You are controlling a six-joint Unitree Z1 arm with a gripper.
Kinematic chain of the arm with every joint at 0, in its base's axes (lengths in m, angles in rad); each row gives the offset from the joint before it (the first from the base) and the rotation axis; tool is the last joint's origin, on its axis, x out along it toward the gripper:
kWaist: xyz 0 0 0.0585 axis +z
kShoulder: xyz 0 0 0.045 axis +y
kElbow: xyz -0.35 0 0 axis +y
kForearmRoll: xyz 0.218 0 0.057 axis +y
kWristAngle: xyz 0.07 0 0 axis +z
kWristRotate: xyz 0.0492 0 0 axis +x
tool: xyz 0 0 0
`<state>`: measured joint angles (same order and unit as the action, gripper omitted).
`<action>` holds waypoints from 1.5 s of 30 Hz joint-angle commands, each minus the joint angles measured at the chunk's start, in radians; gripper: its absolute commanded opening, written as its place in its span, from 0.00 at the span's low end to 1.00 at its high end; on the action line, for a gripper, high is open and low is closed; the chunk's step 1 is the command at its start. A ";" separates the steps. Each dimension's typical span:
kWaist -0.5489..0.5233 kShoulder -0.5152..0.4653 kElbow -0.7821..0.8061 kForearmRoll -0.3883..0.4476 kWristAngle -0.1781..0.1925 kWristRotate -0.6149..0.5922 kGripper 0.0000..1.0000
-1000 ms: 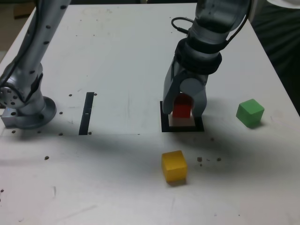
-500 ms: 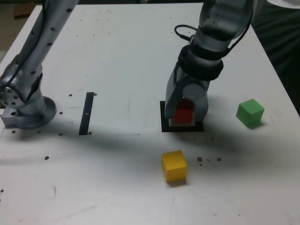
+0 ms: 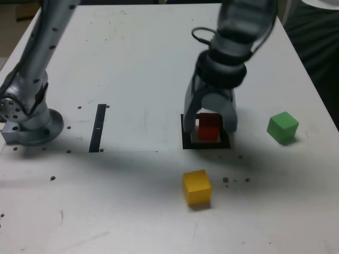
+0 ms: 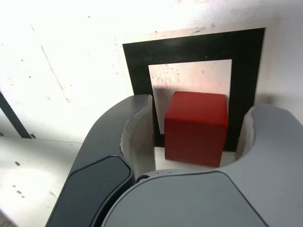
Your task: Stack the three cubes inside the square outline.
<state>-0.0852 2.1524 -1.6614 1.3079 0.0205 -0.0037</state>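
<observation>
Red cube (image 4: pixel 196 127): it sits on the pale centre of the square outline (image 4: pixel 137 66), with no print on its faces.
Jaws: the gripper (image 3: pixel 210 127) stands over the outline with its jaws spread, 1 on each side of the red cube; the wrist view shows a narrow gap on both sides, so nothing is held.
Yellow cube (image 3: pixel 196 187): on the desk in front of the outline, apart from it.
Green cube (image 3: pixel 282 127): to the exterior view's right of the outline, well apart.
Writing: none can be read.
Desk (image 3: pixel 137 63): white, with small dark specks and a narrow black strip (image 3: pixel 98 127) near the arm base (image 3: pixel 32 124).
</observation>
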 commanded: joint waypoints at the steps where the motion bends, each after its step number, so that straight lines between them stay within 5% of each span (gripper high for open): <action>1: 0.002 -0.049 0.036 -0.018 0.014 -0.013 0.99; 12: -0.100 -0.197 0.107 -0.013 0.108 -0.030 0.99; 16: -0.174 -0.221 0.115 0.016 0.114 -0.030 0.99; 27: -0.333 -0.187 0.074 0.037 0.021 -0.067 0.99; 34: -0.367 -0.161 0.054 0.045 -0.025 -0.265 0.99; 38: -0.367 -0.132 0.064 0.040 -0.082 -0.420 0.99; 45: -0.367 -0.086 0.054 0.012 -0.142 -0.485 0.99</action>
<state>-0.4507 2.0554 -1.6054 1.3267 -0.1165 -0.4843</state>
